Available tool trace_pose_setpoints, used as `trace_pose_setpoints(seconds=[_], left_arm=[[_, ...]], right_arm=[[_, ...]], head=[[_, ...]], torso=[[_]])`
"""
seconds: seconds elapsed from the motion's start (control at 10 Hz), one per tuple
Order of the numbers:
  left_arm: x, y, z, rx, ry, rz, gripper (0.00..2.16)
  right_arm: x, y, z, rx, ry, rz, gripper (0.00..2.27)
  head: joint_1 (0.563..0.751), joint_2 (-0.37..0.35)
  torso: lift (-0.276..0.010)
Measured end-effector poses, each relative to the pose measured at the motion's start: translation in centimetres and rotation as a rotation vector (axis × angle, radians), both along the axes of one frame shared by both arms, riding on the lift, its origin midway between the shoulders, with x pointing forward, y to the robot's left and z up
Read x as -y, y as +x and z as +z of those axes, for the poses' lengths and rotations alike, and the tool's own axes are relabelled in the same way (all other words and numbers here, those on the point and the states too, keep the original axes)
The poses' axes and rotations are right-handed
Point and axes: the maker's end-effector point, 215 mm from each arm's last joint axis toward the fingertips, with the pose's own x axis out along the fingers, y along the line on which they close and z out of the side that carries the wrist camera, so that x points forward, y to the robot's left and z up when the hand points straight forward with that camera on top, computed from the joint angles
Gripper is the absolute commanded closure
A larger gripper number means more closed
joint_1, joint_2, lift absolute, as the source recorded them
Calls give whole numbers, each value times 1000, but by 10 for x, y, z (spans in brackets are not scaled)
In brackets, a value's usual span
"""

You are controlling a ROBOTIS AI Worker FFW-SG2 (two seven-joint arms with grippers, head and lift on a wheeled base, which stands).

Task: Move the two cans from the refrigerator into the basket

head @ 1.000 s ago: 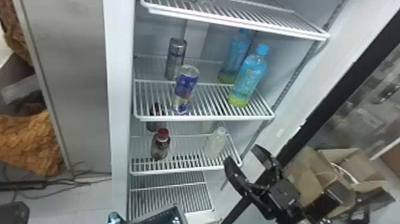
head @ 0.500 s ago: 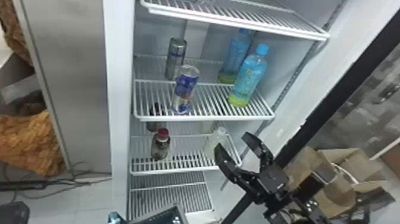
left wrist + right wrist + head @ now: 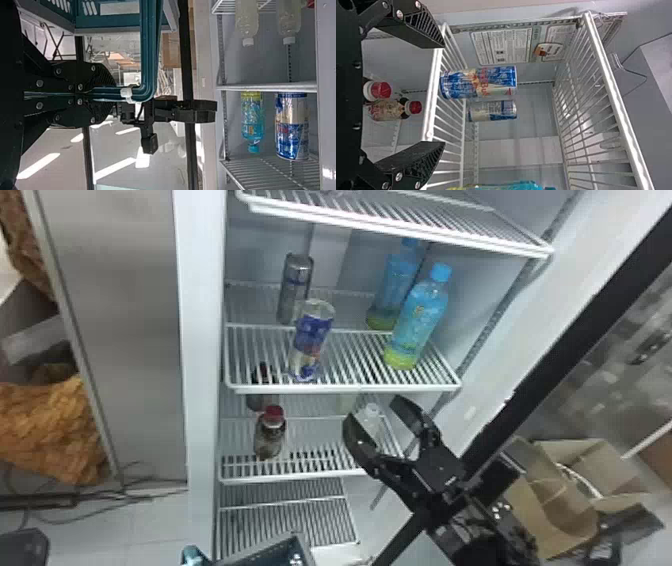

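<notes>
Plainly, both the front can (image 3: 311, 340) and rear can (image 3: 295, 287) stand upright on the wire shelf (image 3: 345, 389). Out before that shelf, the right claw (image 3: 373, 411) gapes empty; the left claw (image 3: 113, 94) pinches the basket (image 3: 107, 20), lower than it. Probably slick, thin-walled, weighty if full: grasp each mid-body, gently.

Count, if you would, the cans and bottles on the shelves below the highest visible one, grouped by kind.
Cans: 2
Blue-capped bottles: 2
Red-capped bottles: 2
White-capped bottles: 2
Total: 8
</notes>
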Motion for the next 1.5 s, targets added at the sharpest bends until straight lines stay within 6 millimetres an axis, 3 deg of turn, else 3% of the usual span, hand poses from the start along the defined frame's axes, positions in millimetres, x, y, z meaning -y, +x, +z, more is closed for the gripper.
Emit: trace_pose_setpoints(seconds=[1.5], left_arm=[[0,-2,-1,0,4,-9,1197]], right_arm=[[-53,85,13,5,-15,53,170]], head=[[695,-233]], torso=[[-35]])
